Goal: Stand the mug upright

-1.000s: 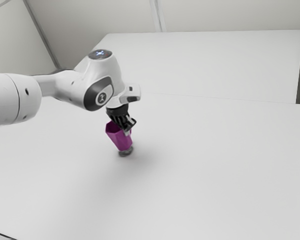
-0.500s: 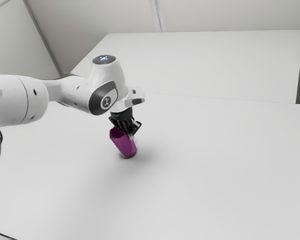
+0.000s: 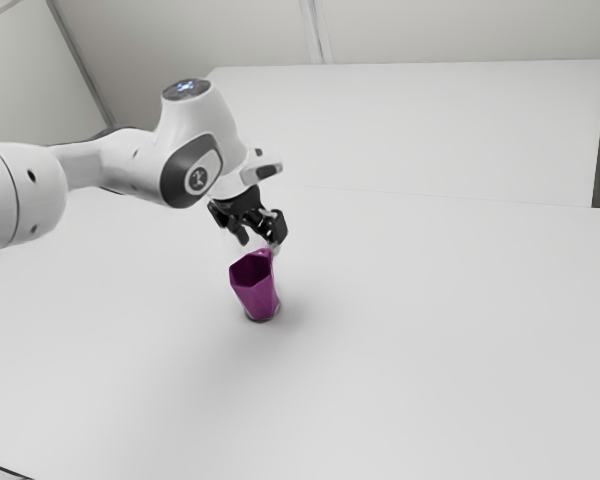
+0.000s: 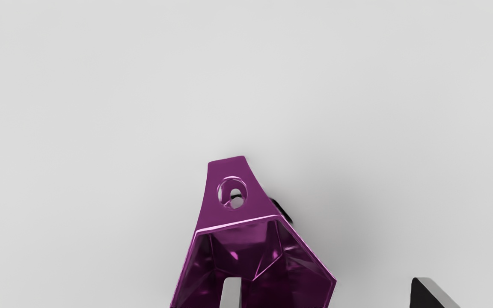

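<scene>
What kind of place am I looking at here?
Probably a robotics lab or test room, as a computer simulation draws it: a white robot arm reaches over a broad white table that holds a purple mug, with plain pale walls behind.

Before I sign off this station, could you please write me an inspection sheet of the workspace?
Surface: plain white tabletop, with a soft shadow beside the mug.
Job's things: purple faceted mug, mouth up, base down on the tabletop; whether it is perfectly upright, I cannot tell.
Clutter: nothing seen.
Grippers: one black gripper, above the mug, jaws open; in the wrist view one jaw overlaps the mug's mouth, the other is off to its side.
Cables: nothing seen.
Surroundings: pale walls beyond the tabletop.
</scene>
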Controlling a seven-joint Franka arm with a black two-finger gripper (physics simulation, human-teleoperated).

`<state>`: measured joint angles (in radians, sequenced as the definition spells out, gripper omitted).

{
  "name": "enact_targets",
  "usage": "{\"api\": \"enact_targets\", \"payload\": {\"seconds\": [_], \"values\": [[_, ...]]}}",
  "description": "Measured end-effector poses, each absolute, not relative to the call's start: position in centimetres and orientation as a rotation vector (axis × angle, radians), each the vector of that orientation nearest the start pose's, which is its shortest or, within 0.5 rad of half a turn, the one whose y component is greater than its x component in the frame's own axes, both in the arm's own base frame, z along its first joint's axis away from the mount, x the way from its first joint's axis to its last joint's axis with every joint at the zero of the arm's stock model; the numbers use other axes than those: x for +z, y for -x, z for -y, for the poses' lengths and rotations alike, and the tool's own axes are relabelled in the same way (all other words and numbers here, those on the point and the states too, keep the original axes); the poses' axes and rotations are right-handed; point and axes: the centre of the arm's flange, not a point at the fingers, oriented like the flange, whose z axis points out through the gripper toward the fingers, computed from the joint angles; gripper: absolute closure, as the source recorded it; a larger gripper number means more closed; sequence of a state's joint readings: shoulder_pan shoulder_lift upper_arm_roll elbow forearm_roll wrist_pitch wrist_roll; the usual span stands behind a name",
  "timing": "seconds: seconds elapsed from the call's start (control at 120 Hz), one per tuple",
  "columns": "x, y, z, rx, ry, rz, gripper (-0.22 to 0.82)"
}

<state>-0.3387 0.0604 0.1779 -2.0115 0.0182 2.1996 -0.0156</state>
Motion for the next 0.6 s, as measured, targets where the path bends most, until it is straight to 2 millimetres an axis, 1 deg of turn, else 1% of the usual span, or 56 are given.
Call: {"api": "enact_targets", "payload": {"seconds": [0.042,0.117,0.192,0.267,0.325,0.383,0.442,0.6], "values": [[45.0,-57.4,9.5,-0.217,3.111,-0.247,0.17],[48.3,-58.5,9.0,-0.240,3.109,-0.239,0.14],[51.6,-59.6,7.5,-0.249,3.106,-0.210,0.11],[54.8,-60.1,5.7,-0.254,3.100,-0.192,0.08],[56.5,-60.1,4.6,-0.241,3.096,-0.191,0.07],[58.1,-60.0,4.1,-0.229,3.091,-0.205,0.06],[59.1,-59.8,4.1,-0.206,3.088,-0.231,0.05],[59.7,-60.6,4.0,-0.122,3.082,-0.296,0.03]]}}
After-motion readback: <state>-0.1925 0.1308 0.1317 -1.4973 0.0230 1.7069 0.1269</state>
